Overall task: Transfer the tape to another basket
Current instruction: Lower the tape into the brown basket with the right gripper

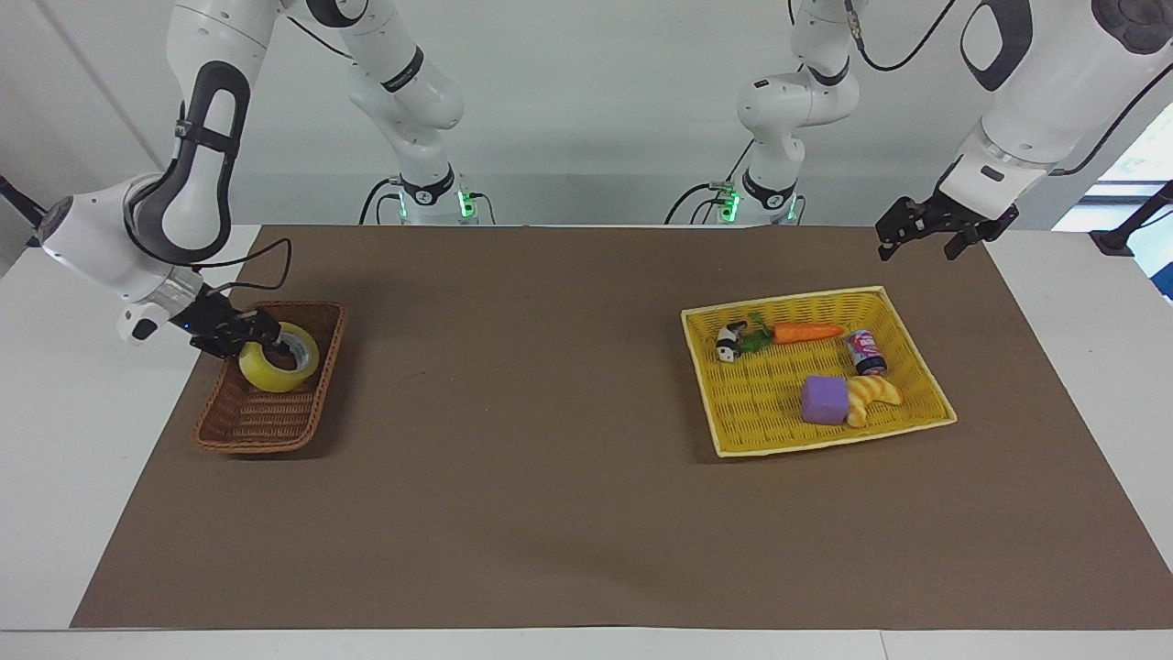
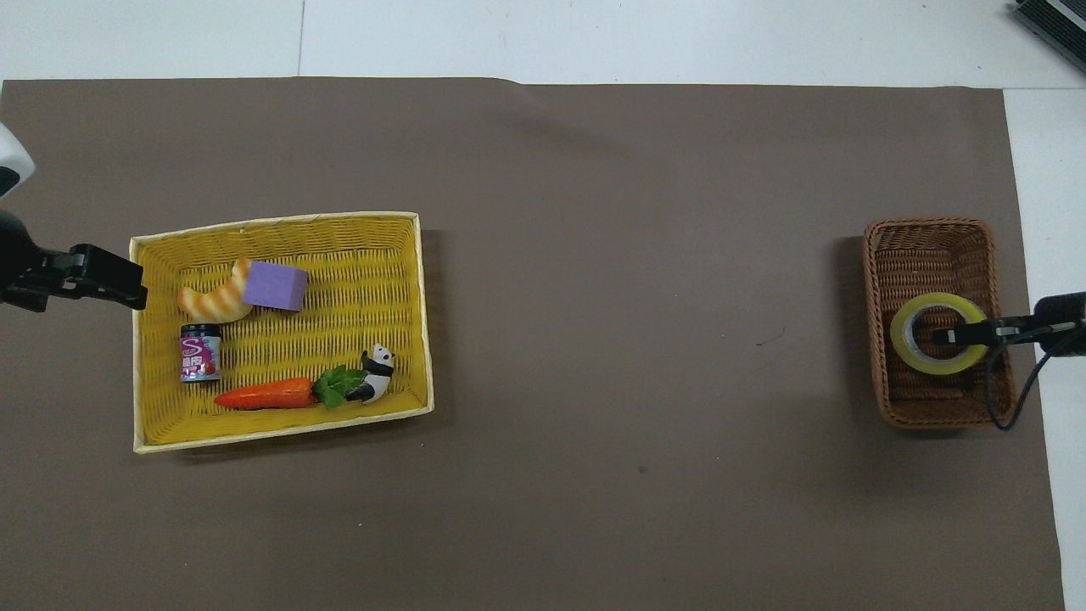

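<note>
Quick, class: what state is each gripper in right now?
Left gripper: open, holding nothing, waiting.
Right gripper: at the tape in the basket; open or closed cannot be told.

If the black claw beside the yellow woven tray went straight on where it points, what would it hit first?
Probably the striped croissant-shaped toy in the flat yellow woven tray, seen from above; but the left gripper hangs raised, so it may pass over.
</note>
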